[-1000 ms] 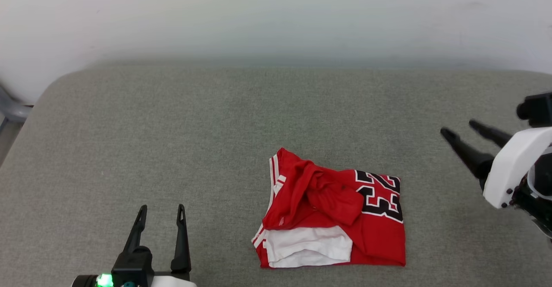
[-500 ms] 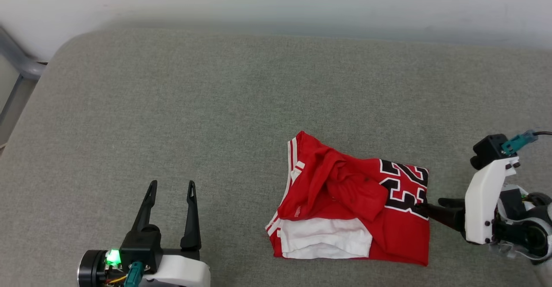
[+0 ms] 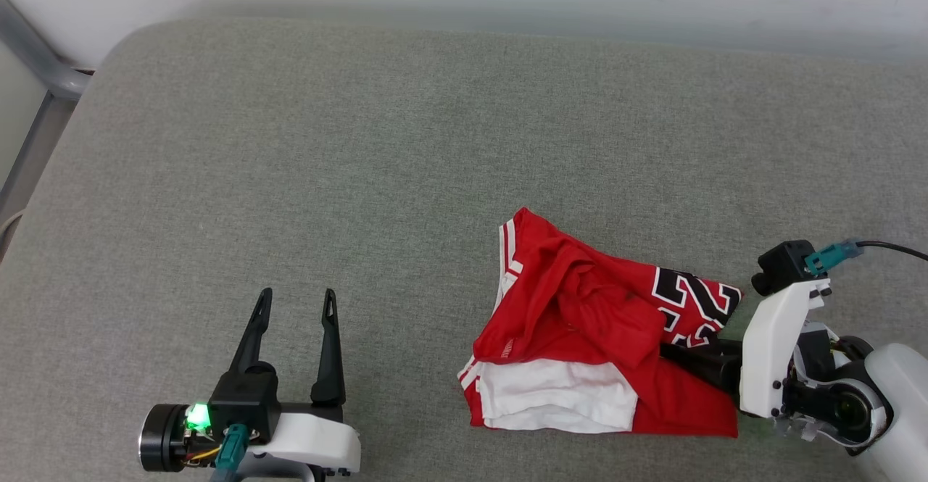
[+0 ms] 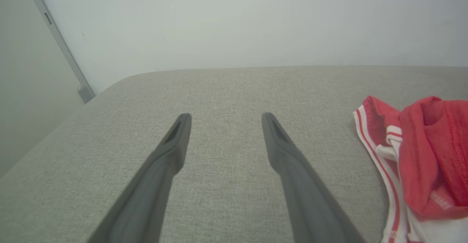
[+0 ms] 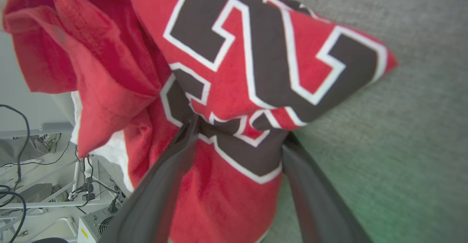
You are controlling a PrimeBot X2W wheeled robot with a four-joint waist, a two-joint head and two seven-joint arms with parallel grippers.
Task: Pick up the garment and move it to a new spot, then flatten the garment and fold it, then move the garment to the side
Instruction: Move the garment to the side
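Since half a second ago, my right gripper [image 3: 683,355] has pushed in from beside the shirt [image 3: 580,322], and the shirt's corner with the black-and-white number has lifted. The shirt lies crumpled on the grey woven cushion [image 3: 362,177], right of centre. That gripper's long dark fingers, spread wide, reach into its right edge, with soft red cloth bunched between them, not pinched. A white sleeve shows at the front. My left gripper [image 3: 297,297] is well left of the shirt, fingers wide apart, holding nothing.
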